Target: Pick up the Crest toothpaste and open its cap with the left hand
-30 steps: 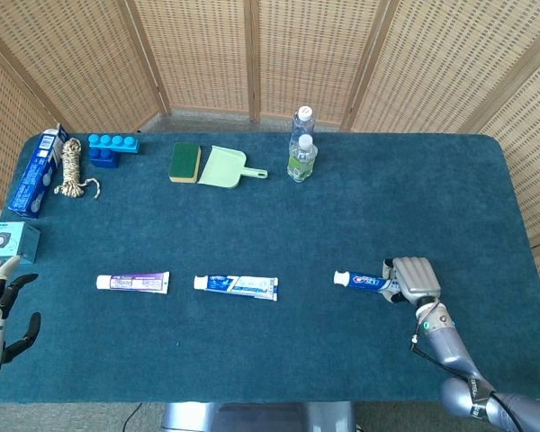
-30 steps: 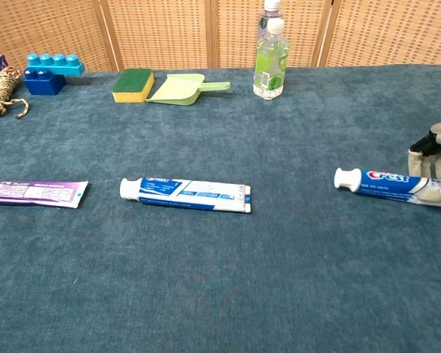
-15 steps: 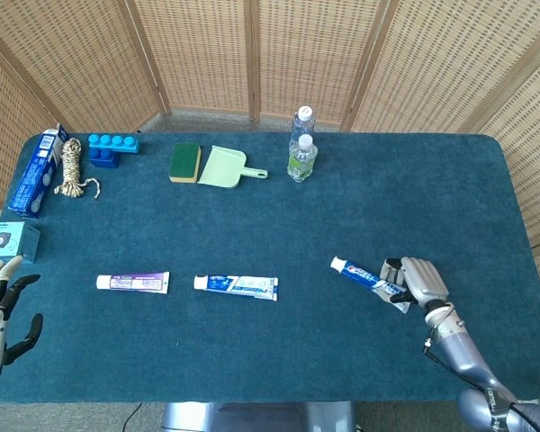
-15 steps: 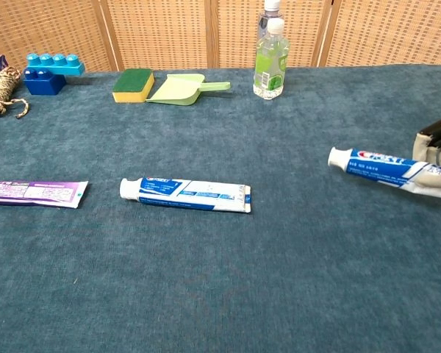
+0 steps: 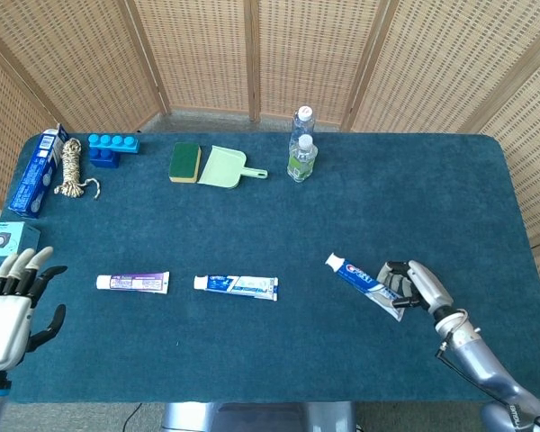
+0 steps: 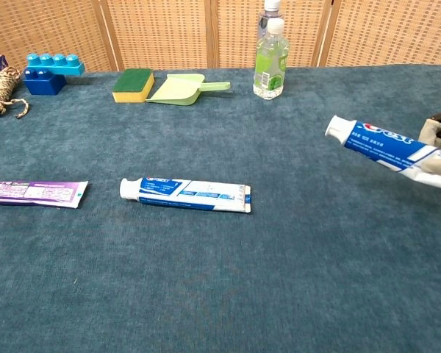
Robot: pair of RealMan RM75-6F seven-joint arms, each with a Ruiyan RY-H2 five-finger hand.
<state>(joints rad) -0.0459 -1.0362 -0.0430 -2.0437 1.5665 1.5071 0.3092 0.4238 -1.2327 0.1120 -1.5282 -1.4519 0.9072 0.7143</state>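
My right hand [image 5: 418, 286] grips the tail end of the Crest toothpaste [image 5: 364, 280], a blue and white tube with a white cap. In the chest view the Crest toothpaste [image 6: 378, 142] hangs above the cloth at the right, cap pointing left and slightly up, and only the edge of the right hand [image 6: 439, 136] shows. My left hand [image 5: 11, 310] is at the lower left corner of the head view, fingers spread, holding nothing.
Two other toothpaste tubes lie flat: a purple one [image 5: 133, 282] and a blue one [image 5: 237, 285]. At the back stand two bottles [image 5: 301, 153], a green dustpan [image 5: 226, 167], a sponge [image 5: 185, 161], a blue block [image 5: 113, 148], a rope coil [image 5: 71, 168] and a blue box [image 5: 35, 173].
The right hand has lifted the Crest tube off the cloth, cap tilting up and left. The left hand has moved further into the head view.
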